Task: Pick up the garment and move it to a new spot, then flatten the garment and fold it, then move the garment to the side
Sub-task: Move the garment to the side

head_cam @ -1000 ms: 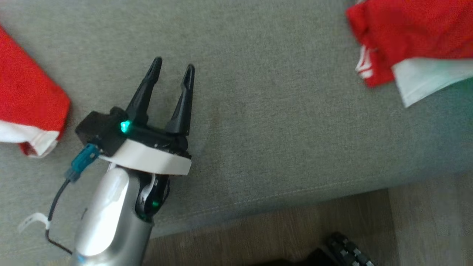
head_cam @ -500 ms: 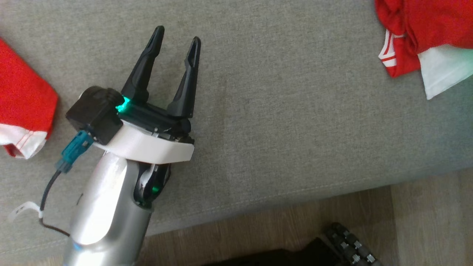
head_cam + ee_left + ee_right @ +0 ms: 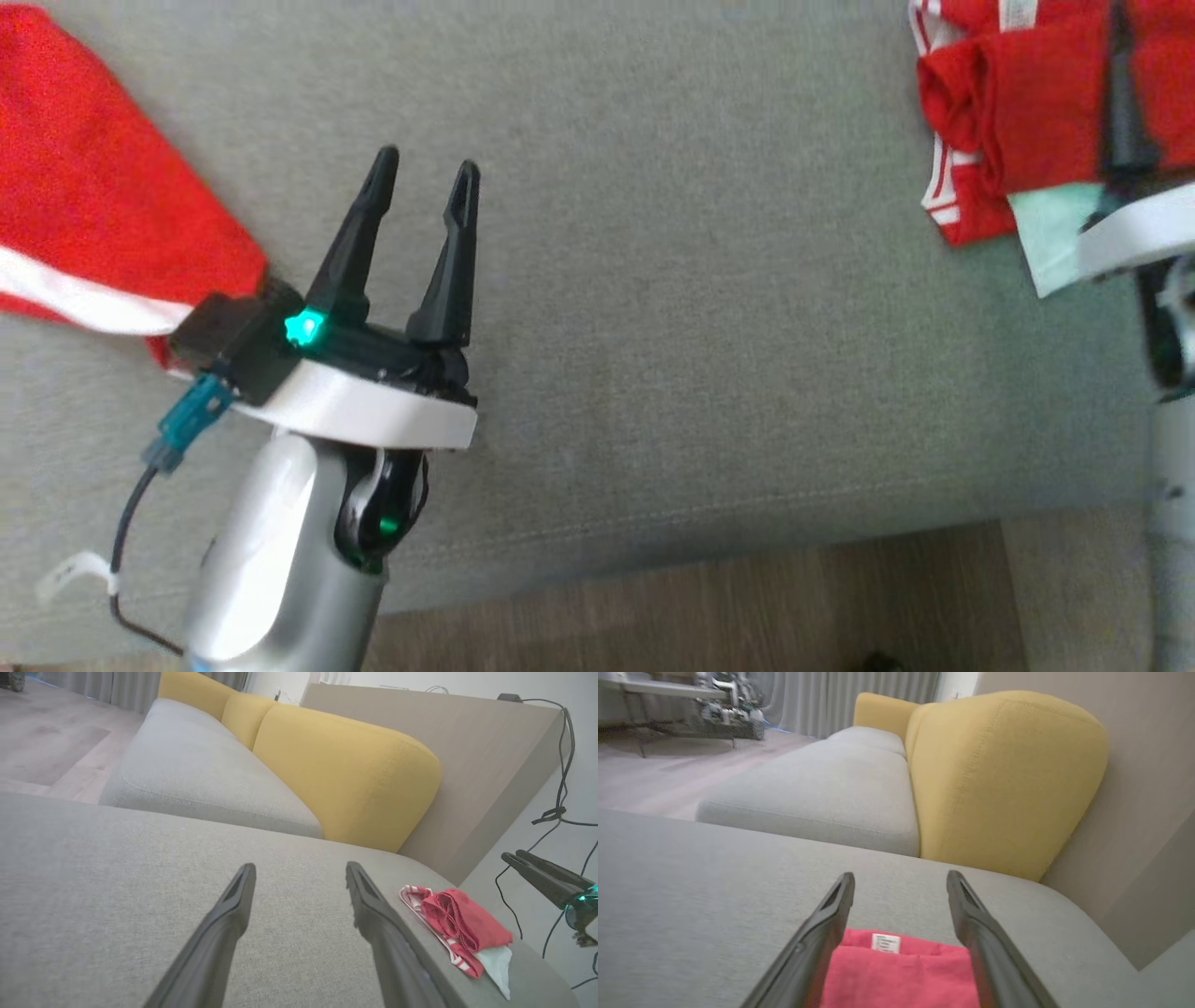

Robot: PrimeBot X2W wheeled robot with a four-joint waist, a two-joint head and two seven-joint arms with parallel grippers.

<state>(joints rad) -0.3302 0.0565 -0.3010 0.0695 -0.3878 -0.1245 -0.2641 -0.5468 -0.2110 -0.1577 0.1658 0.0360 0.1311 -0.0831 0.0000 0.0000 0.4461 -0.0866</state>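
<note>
Grey seat cushion (image 3: 700, 327) spans the work area, with yellow backrests (image 3: 345, 770) behind it and wooden floor (image 3: 700, 607) along its near edge. The folded red garment (image 3: 1018, 103) lies at the cushion's far right end, near the edge, with white striped trim and a pale panel showing. The right hand (image 3: 901, 876) is positioned over this garment with its 2 fingers spread apart and gripping nothing; the red fabric and its white label lie below, between them. The left hand (image 3: 427, 163) hovers over bare cushion, well apart from the garment, fingers likewise spread and empty. A second red cloth (image 3: 103, 205) with a white band lies at the left.
</note>
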